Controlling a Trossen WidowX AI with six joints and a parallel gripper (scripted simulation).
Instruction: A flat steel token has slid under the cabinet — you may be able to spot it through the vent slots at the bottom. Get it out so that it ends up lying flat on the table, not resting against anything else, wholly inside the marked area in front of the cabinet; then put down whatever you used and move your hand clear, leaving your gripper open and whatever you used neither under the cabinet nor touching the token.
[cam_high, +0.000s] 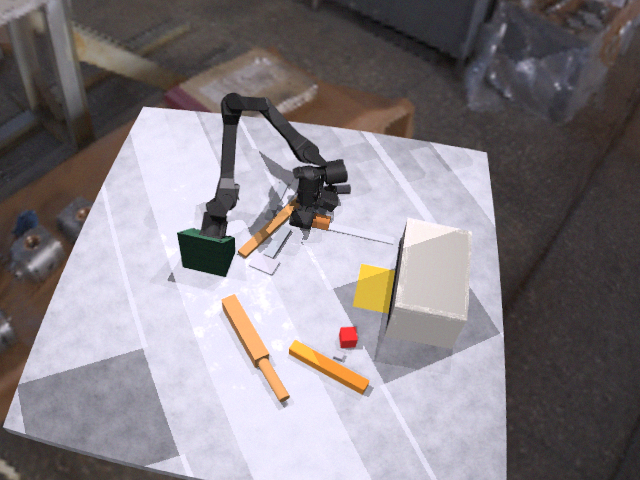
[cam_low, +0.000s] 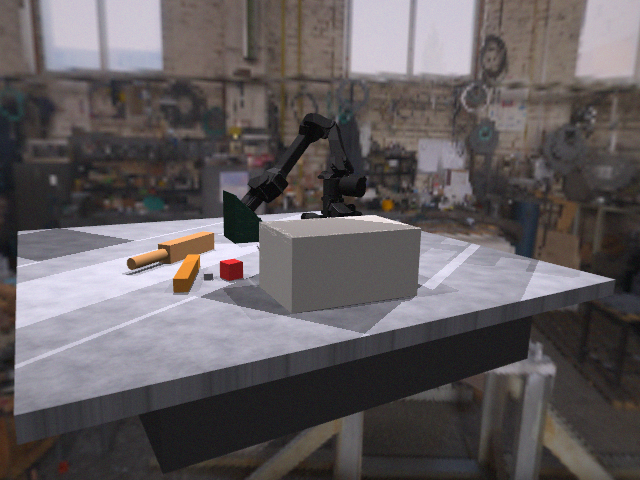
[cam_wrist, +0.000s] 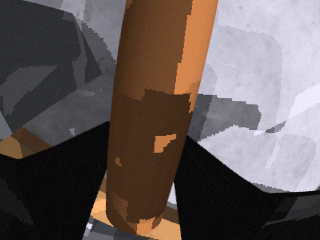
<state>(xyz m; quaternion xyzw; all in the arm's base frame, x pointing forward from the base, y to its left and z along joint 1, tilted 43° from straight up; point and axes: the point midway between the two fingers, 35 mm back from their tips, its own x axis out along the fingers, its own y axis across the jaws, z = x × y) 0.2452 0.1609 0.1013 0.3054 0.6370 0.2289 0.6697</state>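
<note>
My gripper (cam_high: 306, 230) (cam_wrist: 144, 135) is shut on the orange handle (cam_high: 321, 222) (cam_wrist: 152, 75) of a thin rod tool. In the top view the thin grey rod (cam_high: 361, 236) runs from the handle toward the cabinet (cam_high: 434, 268) (cam_low: 356, 268). Its tip ends just short of the cabinet's front side, beyond the far edge of the yellow marked area (cam_high: 372, 289). How high the rod is above the table cannot be told. The steel token is not visible in any view; the vent slots are hidden too.
An orange stick (cam_high: 266, 230), a grey strip (cam_high: 278, 243) and a pale flat plate (cam_high: 264, 265) lie near the gripper. A paddle-like wooden block (cam_high: 245, 330) (cam_low: 188, 246), an orange bar (cam_high: 328, 366) (cam_low: 186, 273), a red cube (cam_high: 348, 336) (cam_low: 231, 269) and a small grey piece (cam_high: 339, 357) (cam_low: 208, 276) lie nearer the top camera.
</note>
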